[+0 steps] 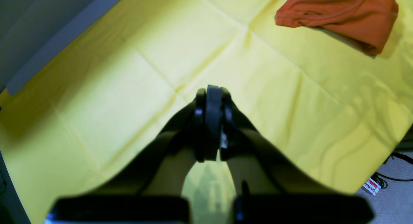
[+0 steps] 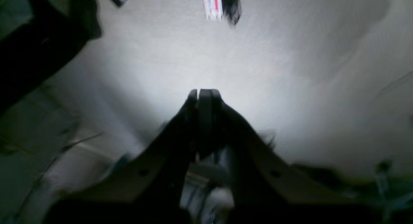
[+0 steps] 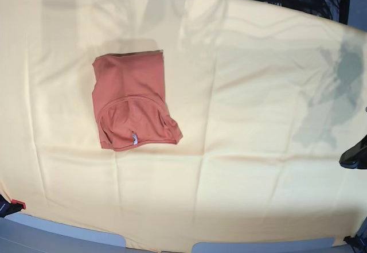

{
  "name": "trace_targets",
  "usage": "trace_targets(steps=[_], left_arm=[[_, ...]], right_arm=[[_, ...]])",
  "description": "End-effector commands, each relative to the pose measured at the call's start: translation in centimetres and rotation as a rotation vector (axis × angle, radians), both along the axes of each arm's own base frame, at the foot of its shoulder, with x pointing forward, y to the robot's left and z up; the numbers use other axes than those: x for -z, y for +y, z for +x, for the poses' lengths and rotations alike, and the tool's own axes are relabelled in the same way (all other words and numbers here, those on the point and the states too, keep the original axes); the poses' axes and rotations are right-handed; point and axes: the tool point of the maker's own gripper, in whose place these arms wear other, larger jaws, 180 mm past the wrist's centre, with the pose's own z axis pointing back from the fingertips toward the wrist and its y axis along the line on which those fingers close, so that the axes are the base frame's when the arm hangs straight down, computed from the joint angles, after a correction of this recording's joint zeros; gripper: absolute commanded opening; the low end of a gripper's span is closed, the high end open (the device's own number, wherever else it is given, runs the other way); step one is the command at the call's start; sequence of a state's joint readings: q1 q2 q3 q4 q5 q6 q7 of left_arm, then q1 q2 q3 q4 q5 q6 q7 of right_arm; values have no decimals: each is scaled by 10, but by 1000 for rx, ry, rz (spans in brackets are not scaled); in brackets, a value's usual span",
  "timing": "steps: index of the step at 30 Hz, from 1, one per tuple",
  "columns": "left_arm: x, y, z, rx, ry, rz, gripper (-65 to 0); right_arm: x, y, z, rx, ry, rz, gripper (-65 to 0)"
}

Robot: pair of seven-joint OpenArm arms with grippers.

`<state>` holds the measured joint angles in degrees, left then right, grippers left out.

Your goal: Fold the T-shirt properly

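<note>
The T-shirt (image 3: 133, 100) is lying folded on the left part of the yellow cloth (image 3: 258, 150), long side running up and down, its neck hole pointing toward me. Nothing is touching it. My left gripper (image 1: 211, 92) and right gripper (image 2: 204, 93) are both pressed together, holding nothing.

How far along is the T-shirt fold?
Looks essentially done: the T-shirt lies as a compact folded bundle on the yellow cloth. Nothing is in hand; the left gripper and right gripper have shut jaws, away from it. Perhaps only tidying its uneven edges remains.
</note>
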<state>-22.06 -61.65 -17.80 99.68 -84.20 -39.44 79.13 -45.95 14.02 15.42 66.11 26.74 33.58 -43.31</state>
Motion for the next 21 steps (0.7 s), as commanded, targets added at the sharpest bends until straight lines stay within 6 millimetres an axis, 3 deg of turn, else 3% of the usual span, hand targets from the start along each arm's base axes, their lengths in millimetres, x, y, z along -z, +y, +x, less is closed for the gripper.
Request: trace_targets(steps=[1,9,17,21], left_arm=[[-17,2,0,0,-44,0,-650],[-15,7,3,-24,-30,-18,-650],[-5,40,14,-132,32,-95,-650],[1,55,17,-182,61,-130,-650]], right_arm=[[0,-4,-13,-40,33,-18,-650],[46,8,15,-202,-81,-108,-650],[81,31,47,-365,-317,-101,-650],[92,48,50,-459,-351,-91,-650]])
